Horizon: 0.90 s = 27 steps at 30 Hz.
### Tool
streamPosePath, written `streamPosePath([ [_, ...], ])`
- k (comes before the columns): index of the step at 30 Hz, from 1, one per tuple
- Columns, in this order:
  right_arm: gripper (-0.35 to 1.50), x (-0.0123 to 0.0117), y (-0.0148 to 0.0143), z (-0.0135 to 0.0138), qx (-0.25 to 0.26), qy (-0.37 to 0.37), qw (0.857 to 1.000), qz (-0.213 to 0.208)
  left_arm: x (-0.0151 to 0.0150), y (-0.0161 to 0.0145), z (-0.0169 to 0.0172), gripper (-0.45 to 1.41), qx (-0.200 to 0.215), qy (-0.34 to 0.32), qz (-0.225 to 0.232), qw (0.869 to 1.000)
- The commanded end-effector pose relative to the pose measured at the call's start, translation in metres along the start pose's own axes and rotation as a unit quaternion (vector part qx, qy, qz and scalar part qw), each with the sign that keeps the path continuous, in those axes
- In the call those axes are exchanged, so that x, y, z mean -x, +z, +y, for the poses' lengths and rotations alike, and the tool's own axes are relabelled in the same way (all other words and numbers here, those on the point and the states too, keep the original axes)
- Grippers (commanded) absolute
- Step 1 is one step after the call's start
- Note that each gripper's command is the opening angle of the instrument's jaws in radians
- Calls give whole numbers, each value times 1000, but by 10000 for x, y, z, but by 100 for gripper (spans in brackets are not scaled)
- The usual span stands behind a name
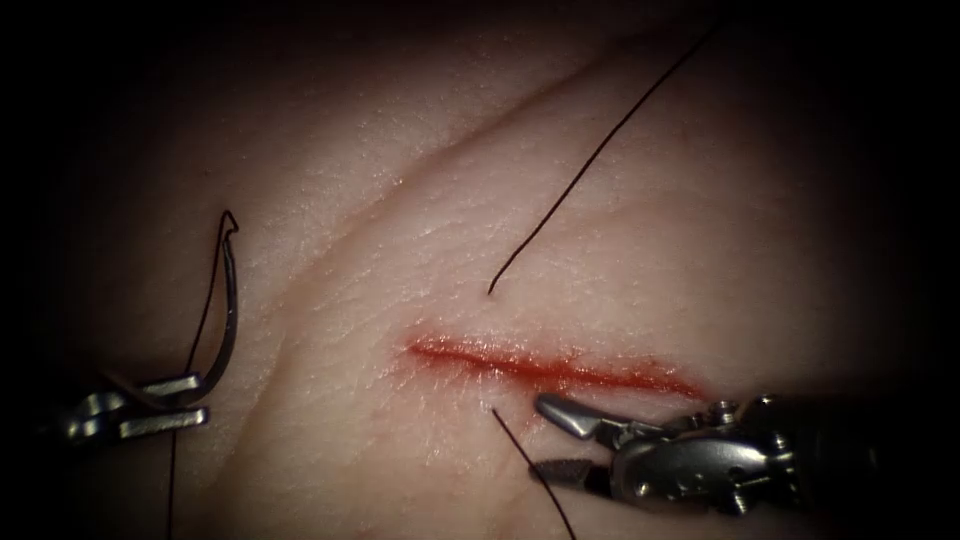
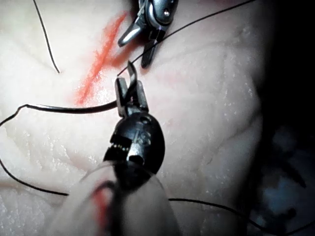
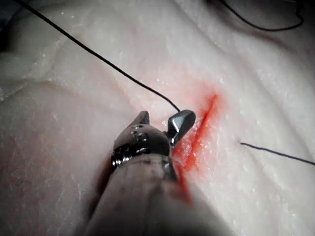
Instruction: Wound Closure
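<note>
Both tools: left (image 1: 185,400) grips needle (image 1: 228,310); right (image 1: 560,440) gapes, empty.

Needle (image 1: 228,300) left of cut (image 1: 555,368)

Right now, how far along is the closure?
Done: one pass looks made. Thread goes into the tissue above the cut and comes out below it.
In hand: the left hand, left of the cut, is shut on the needle near its tip end; the needle is out of the tissue. The right hand is open, holding nothing, just below the cut.
Left: no knot visible; the cut still gapes red.
</note>
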Motion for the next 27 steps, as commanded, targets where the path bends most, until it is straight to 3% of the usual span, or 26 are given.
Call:
streamPosePath([
  [1,141,-1,9,-4,0,1,1000,2,6,6,5,-45,0,-1,0,1000],
  [8,135,-8,28,-5,-3,1,1000,14,7,7,6,-45,0,0,-1,1000],
  [10,113,-8,26,-6,-5,1,1000,20,7,5,5,-45,0,0,0,1000],
  [11,78,-8,24,-7,-5,0,1000,23,7,5,5,-45,0,0,0,1000],
  [12,-18,-7,19,-10,-10,-2,1000,26,7,5,6,-45,0,0,0,1000],
  [13,-35,-6,17,-10,-11,-5,1000,27,7,5,6,-45,0,0,0,1000],
  [17,-35,-5,7,-12,-14,-7,999,30,7,5,6,-45,0,0,0,1000],
  [21,-35,-20,-9,-24,-19,-11,999,44,7,7,6,-45,0,0,-1,1000],
  [24,-35,-41,-24,-33,-20,-14,998,52,7,8,6,-45,-1,0,-1,1000],
  [27,-35,-77,-47,-53,-26,-22,997,67,7,8,6,-45,-1,0,-1,1000],
])
